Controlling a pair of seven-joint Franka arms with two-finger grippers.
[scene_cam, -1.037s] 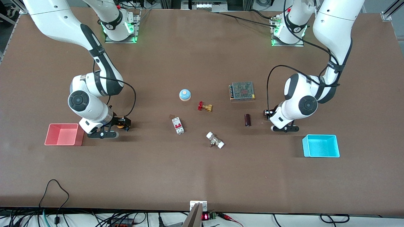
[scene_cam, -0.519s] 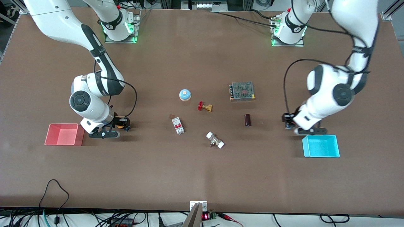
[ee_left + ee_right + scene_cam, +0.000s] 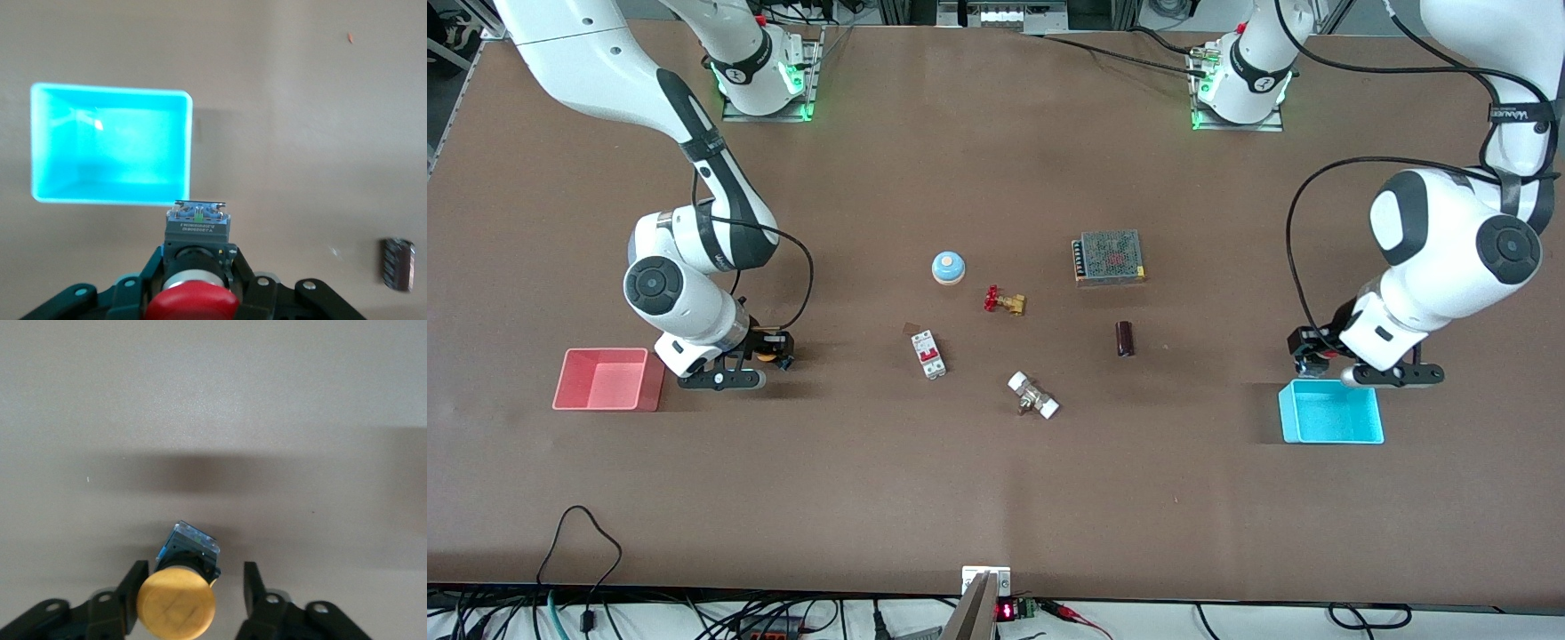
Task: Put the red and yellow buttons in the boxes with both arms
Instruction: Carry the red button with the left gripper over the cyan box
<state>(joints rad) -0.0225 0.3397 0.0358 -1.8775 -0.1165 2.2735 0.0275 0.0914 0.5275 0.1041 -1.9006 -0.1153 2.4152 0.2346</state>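
The brown flat surface (image 3: 996, 498) carries everything, with two large white jointed arms reaching over it. The left arm's black two-finger gripper (image 3: 1307, 348) hangs in the air just over the rim of the cyan square plastic bin (image 3: 1331, 412), which sits toward the left arm's end of the surface; its jaws are closed on the dark block base of the red mushroom-capped push button (image 3: 193, 301), held clear of the surface beside the bin, not yet inside it. The pink-red square plastic bin (image 3: 607, 380) lies toward the right arm's end. Just beside it, the right arm's black two-finger gripper (image 3: 769, 347) is low at the surface, its jaws parted around the orange-yellow mushroom-capped push button (image 3: 177, 605), one finger against the cap and the other standing off with a gap. A small dark cylinder (image 3: 1125, 339) lies on the surface between the two bins, nearer the cyan one.
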